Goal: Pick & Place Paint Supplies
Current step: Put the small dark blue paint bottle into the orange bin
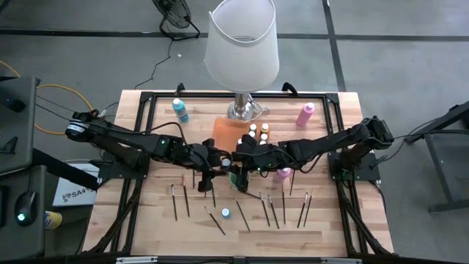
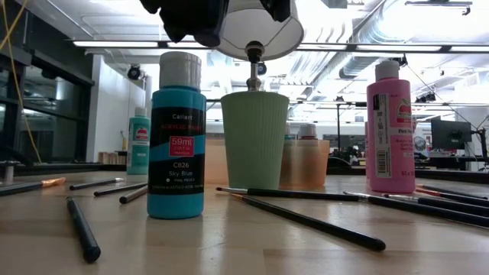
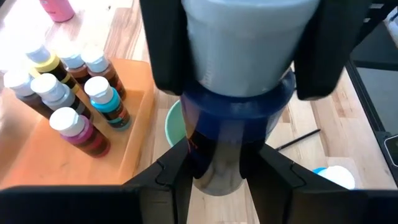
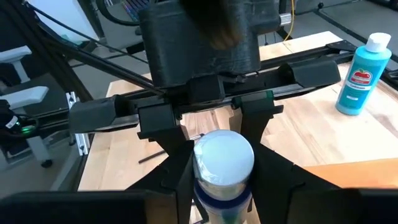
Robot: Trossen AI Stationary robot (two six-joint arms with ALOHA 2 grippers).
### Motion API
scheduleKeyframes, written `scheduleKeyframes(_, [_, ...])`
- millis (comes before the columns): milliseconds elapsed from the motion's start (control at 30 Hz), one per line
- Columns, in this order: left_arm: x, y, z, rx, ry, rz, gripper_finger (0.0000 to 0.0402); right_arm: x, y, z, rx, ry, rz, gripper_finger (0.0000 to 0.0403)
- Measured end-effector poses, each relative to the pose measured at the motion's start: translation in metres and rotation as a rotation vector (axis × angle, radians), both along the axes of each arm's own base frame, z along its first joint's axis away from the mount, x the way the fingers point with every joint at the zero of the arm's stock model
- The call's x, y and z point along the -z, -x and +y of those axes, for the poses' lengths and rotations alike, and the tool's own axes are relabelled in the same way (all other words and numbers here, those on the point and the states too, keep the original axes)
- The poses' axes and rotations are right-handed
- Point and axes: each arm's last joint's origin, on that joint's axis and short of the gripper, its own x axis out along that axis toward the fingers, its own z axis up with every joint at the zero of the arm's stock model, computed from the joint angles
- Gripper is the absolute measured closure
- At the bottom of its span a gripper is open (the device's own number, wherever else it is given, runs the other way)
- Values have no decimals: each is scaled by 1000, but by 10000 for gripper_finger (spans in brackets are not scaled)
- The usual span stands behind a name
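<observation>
Left fingers (image 3: 227, 169) are clamped partway closed around the lower body of a dark blue paint bottle (image 3: 239, 50) with a white cap, holding it up off the desk (image 1: 330, 220). Right fingers (image 4: 225, 180) come in from the opposite side and press on both sides of the same bottle up near the cap, so both arms have hold of it at once.

Right under the fingers there's a pale green cup (image 3: 171, 124). Just beside that is an orange tray (image 3: 134, 158) packed with small paint bottles (image 3: 68, 124), all upright with white caps.

Further out from the fingers, a teal bottle (image 4: 364, 74) stands on one side of the desk and a pink bottle (image 1: 305, 114) on the other, with the big lamp (image 1: 242, 44) between them. On the near side of the fingers, thin dark brushes (image 1: 242, 214) lie scattered flat, and a sky blue bottle (image 2: 177, 137) stands among them.
</observation>
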Motion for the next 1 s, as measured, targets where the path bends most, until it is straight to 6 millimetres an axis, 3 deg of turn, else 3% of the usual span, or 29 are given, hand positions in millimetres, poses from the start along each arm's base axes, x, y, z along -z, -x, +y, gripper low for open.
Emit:
scheduleKeyframes(100, [0,0,0,26,-32,-2,254,0,1,0,15,-37,6,287])
scheduleKeyframes(233, [-6,7,2,40,-70,-17,194,-1,3,-7,49,-90,25,288])
scheduleKeyframes(400, [-21,29,9,-33,-98,-24,139,-2,3,-19,120,-92,32,288])
scheduleKeyframes(700, [-46,75,23,-143,-141,-48,147,9,5,-69,403,-73,120,288])
scheduleKeyframes(900, [-57,92,27,-176,-144,-92,162,11,8,-102,594,-20,123,288])
scheduleKeyframes(1000, [-57,95,28,-178,-147,-87,164,20,5,-115,643,-2,164,287])
